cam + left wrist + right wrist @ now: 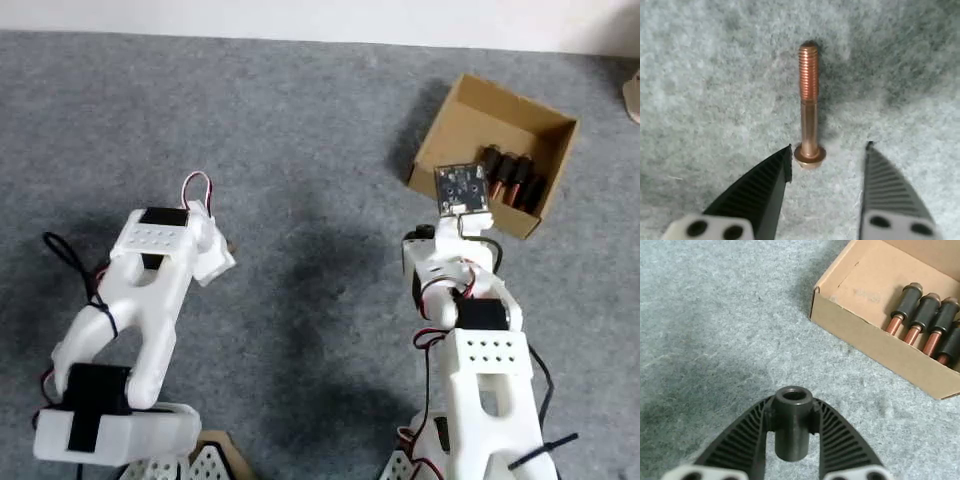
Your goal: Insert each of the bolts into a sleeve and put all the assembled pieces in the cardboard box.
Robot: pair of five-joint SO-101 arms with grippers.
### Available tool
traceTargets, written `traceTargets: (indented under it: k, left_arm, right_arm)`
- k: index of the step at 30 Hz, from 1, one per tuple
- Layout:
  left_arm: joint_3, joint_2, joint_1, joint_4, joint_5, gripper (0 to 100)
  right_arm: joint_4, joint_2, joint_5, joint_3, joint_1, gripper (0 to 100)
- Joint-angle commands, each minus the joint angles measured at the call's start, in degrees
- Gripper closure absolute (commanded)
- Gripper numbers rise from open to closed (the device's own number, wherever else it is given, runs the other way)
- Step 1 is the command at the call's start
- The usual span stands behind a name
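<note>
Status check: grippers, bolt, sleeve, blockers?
Left gripper open astride bolt, which lies on mat. Right gripper shut on sleeve. Four assembled pieces in cardboard box. No blockers seen.

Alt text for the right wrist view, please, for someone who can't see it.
The right gripper is shut on a black sleeve, whose open bore faces the camera, over a grey mat. Beyond it sits the cardboard box, with four bolt-and-sleeve pieces lying side by side inside.
</note>
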Motion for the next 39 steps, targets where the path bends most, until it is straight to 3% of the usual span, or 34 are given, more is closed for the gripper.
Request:
traceTargets:
  k: [1, 4, 7, 12, 19, 24, 28, 39]
  left_arm:
    - [-1.01, -3.03, 0.13, 0.09, 0.44, 74]
    - [-2.77, -3.03, -0.13, 0.62, -4.13, 74]
    - [-4.53, -3.82, -1.19, 3.25, -17.67, 74]
    - [-4.88, -7.34, -1.45, 8.88, -51.43, 74]
    - [-4.7, -9.54, -2.33, 9.49, -102.86, 74]
    - [-4.7, -9.98, -1.27, 10.99, -131.25, 74]
    - [-4.7, -9.98, -0.48, 11.87, -147.96, 74]
    - [-1.98, -9.98, 0.13, 11.78, -178.64, 74]
  right_arm:
    - [-1.54, -1.36, 0.79, -0.57, -0.4, 99.5]
    - [-1.54, -1.36, 0.79, -0.57, -0.4, 99.5]
    - [-1.54, -1.36, 0.79, -0.57, -0.4, 99.5]
    - [-1.54, -1.36, 0.79, -0.57, -0.4, 99.5]
    - [-1.54, -1.36, 0.7, -0.57, -0.4, 99.5]
    - [-1.54, -1.36, 0.7, -0.57, -0.4, 99.5]
    - [-1.54, -1.36, 0.7, -0.57, -0.4, 99.5]
    - [-1.54, -1.36, 0.7, -0.57, -0.4, 99.5]
